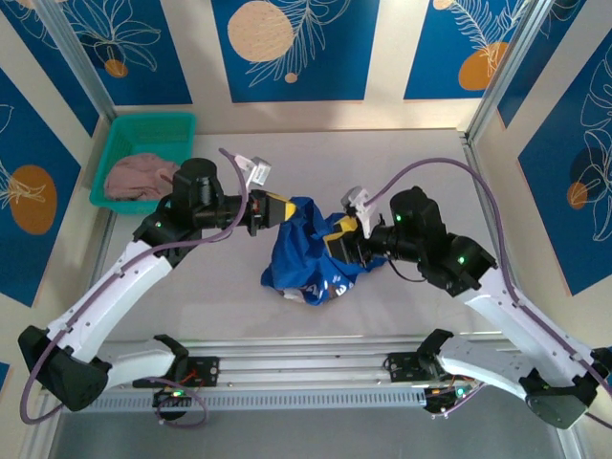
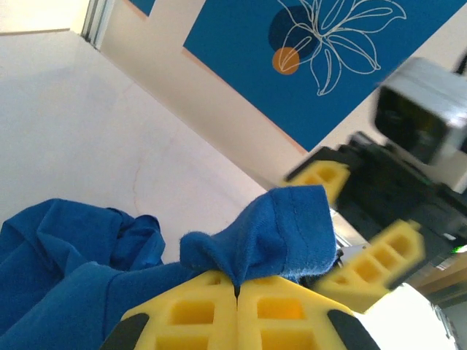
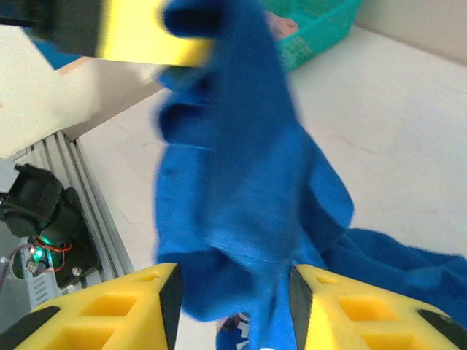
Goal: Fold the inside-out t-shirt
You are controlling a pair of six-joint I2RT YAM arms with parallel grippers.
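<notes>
left gripper fully clamped, its yellow lattice-moulded fingers pressed flat together. a bunched fold of the inside-out t-shirt is pinched at the tips. in the left wrist view a hemmed edge with a stitched seam line stands up above the pinch, soft and rumpled.

right gripper has its jaws standing apart, roughly mid-width. a loose hanging column of the blue cotton passes between the two yellow fingers. no firm pinch visible there, the cloth just drapes through the gap.

the shirt sits mid-bench between the two grippers. its upper part is lifted and stretched from the left gripper's tips toward the right one. the rest is a crumpled royal-blue heap on the bench, slumped toward the near side. faint white print shows on the lower folds in the top view. the fabric is matte, with deep irregular creases and no flat panel anywhere.

the bench surface is pale, smooth and slightly mottled. a teal plastic basket with a perforated wall sits at the far left corner, well apart from the shirt. a wadded dusty-pink garment lies inside it.
</notes>
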